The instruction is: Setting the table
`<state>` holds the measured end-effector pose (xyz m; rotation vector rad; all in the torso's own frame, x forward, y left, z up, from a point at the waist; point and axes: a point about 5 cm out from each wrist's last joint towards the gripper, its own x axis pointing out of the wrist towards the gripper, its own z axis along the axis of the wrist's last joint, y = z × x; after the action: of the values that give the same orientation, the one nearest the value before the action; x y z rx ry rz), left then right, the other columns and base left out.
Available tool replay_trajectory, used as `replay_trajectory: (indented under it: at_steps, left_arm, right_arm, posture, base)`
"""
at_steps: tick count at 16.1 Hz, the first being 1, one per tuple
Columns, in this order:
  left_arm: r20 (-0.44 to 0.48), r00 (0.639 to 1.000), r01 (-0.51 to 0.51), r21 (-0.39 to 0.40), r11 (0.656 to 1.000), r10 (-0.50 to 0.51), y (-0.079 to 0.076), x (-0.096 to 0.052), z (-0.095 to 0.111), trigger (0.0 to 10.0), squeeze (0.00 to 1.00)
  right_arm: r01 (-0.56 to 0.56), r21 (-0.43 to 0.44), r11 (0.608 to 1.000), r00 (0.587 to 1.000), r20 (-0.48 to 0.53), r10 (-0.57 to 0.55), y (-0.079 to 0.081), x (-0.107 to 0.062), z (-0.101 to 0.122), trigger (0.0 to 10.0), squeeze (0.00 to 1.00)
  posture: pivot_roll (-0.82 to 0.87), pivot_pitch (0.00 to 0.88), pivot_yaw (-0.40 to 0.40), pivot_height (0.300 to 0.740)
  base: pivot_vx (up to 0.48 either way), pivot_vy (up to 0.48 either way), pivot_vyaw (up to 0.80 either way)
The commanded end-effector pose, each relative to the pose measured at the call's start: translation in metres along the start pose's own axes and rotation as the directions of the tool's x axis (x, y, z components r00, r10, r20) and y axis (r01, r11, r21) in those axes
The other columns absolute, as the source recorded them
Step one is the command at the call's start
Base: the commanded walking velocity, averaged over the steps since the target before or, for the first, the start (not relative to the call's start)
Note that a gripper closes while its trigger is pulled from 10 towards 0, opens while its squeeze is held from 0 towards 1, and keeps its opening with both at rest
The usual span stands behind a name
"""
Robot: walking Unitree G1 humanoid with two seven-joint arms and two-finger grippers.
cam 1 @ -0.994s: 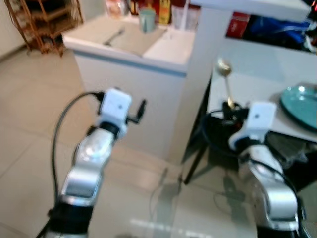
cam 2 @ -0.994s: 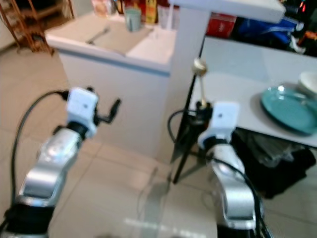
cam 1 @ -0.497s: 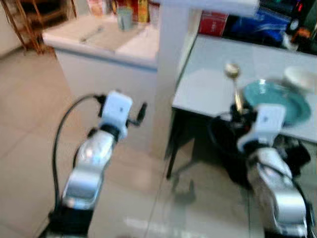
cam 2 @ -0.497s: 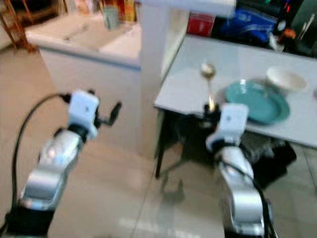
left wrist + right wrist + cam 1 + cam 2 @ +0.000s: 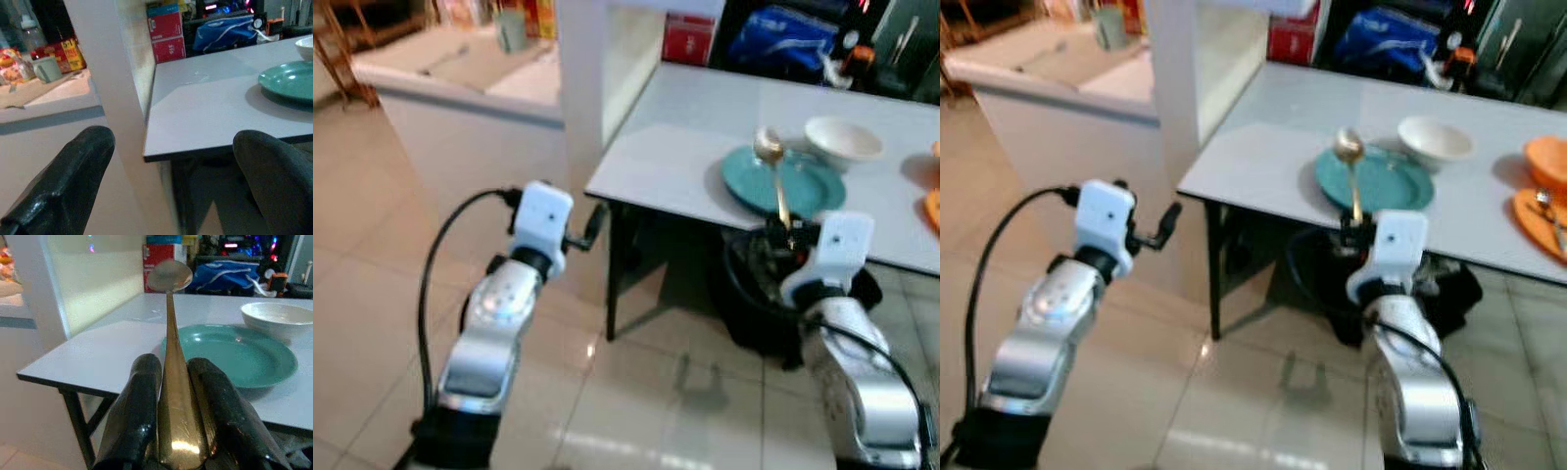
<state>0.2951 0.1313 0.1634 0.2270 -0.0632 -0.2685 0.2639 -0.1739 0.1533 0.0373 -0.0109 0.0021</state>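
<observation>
Pale glossy floor tiles (image 5: 636,411) run under a white table (image 5: 675,162) that stands beside a white pillar (image 5: 579,88), with a counter (image 5: 460,78) off at ten o'clock. On the table, from the head views, a teal plate (image 5: 783,181) sits near the front edge, a white bowl (image 5: 842,142) just behind it at one o'clock, and an orange dish (image 5: 1545,171) farther right. Dark bags and a red box (image 5: 688,37) crowd the back. The right gripper (image 5: 785,235) is raised short of the table edge with a gold spoon (image 5: 773,176) pointing forward, bowl end away from the gripper. The left gripper (image 5: 592,220) is held out toward the pillar.

Along the left wrist, the two black fingers (image 5: 63,186) stand wide apart with nothing between them, framing the table corner, the plate (image 5: 288,81) and a mug (image 5: 46,68) on the counter.

Along the right wrist, both fingers (image 5: 137,411) pinch the spoon (image 5: 171,357) by its handle; plate (image 5: 234,355) and bowl (image 5: 279,316) lie beyond at twelve o'clock.
</observation>
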Motion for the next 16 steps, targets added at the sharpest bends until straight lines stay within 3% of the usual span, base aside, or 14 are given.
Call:
replay_trajectory:
  at_steps: [1,4,11,16]
  left_arm:
    - [0.024,0.999,0.028,0.002,1.000,-0.028,-0.0047,0.0007,0.0053,10.0,0.00]
    - [0.054,0.997,0.064,-0.016,0.998,-0.063,-0.0076,-0.0025,0.0102,10.0,0.00]
    - [0.053,0.997,0.065,-0.004,0.998,-0.064,-0.0067,-0.0033,0.0104,10.0,0.00]
    - [0.055,0.997,0.049,0.011,0.999,-0.049,-0.0036,-0.0047,0.0119,10.0,0.00]
  right_arm:
    - [0.002,0.005,1.000,1.000,0.004,-0.002,-0.0020,-0.0006,0.0034,10.0,0.00]
    - [0.001,0.036,0.999,1.000,-0.007,-0.001,-0.0016,0.0010,0.0028,10.0,0.00]
    - [0.008,0.043,0.999,0.999,-0.034,-0.006,-0.0048,0.0006,-0.0001,10.0,0.00]
    - [-0.085,0.022,0.996,0.995,-0.052,0.086,0.0012,-0.0007,0.0004,10.0,0.00]
  posture:
    - [0.03,0.003,-0.008,0.740]
    - [0.03,0.006,-0.015,0.740]
    - [0.03,0.009,-0.021,0.740]
    - [0.03,0.020,-0.021,0.740]
  base:
    - [0.000,0.000,0.00]
    - [0.200,0.000,-0.19]
    - [0.379,0.000,-0.78]
    - [0.385,0.000,0.00]
